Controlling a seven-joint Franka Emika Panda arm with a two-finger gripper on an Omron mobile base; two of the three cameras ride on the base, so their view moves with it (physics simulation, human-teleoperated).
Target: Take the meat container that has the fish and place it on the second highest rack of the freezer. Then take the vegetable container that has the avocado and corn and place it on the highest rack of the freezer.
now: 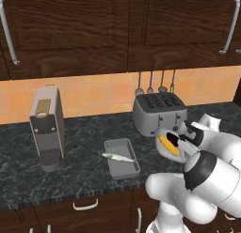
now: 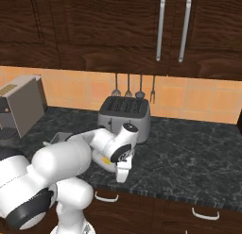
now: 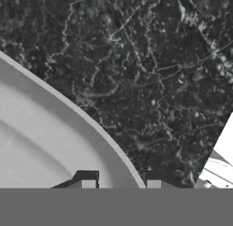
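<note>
Bowl rim sits between your gripper's narrowed fingers, one inside, one outside; contact you can't confirm.

No legible text (anywhere visible)

Arm: glossy white rounded segments, joined by dark grey to black collars. Gripper: two small dark finger tips with lighter grey inner pads are shown.

Dark wood cabinets over orange tiled wall, black marble counter
</note>
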